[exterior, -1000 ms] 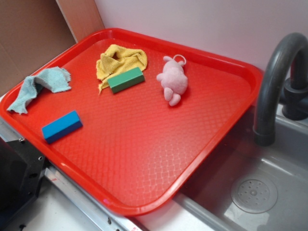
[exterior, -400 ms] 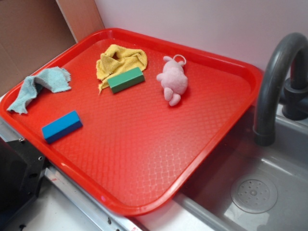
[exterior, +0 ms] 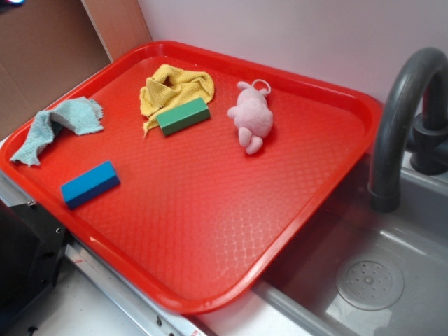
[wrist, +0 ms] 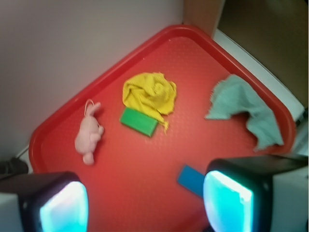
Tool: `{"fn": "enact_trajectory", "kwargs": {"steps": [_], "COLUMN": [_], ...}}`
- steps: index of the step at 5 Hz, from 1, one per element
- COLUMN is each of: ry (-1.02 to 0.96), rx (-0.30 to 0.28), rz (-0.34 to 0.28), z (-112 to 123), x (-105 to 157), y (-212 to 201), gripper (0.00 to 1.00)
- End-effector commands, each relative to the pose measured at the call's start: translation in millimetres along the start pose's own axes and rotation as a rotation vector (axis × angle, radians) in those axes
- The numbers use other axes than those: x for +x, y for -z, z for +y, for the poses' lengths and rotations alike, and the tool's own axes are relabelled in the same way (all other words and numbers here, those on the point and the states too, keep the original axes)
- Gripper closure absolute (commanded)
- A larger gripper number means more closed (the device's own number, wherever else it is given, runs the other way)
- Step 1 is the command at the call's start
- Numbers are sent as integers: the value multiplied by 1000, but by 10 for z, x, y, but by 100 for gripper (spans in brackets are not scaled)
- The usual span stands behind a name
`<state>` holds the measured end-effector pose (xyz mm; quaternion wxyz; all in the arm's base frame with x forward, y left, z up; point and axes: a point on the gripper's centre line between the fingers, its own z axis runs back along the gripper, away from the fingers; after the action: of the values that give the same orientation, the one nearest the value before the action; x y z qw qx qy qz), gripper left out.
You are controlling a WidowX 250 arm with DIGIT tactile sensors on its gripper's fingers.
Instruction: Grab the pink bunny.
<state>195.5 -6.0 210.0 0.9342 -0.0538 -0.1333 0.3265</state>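
You are holding the wide-open end effector [wrist: 145,205] high above the small pale-pink fuzzy plush bunny [exterior: 251,115]; centre over its body before descending.

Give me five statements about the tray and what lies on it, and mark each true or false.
1. The pink bunny lies on the red tray, apart from the green block. True.
2. The green block rests against the edge of the yellow cloth. True.
3. The gripper is shut on the pink bunny. False: in the wrist view its fingers stand wide apart high above the tray, holding nothing, and the bunny lies untouched.
4. The blue block sits on top of the teal cloth. False: it lies on bare tray, apart from that cloth.
5. The pink bunny is in the grey sink. False: it is on the tray, which sits beside the sink.
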Motion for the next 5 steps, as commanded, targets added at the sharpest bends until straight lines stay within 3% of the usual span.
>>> {"fn": "enact_trajectory", "kwargs": {"steps": [1,2,3,5], "ry": [9,-7,-11,4], "rx": [44,63,95,123], "rz": [-19,18,28,70], "z": [-496,-698,-826,-907], "x": [269,309,178,-28], "y": [436,835,1100,1611], "gripper": [0,0,0,0]}}
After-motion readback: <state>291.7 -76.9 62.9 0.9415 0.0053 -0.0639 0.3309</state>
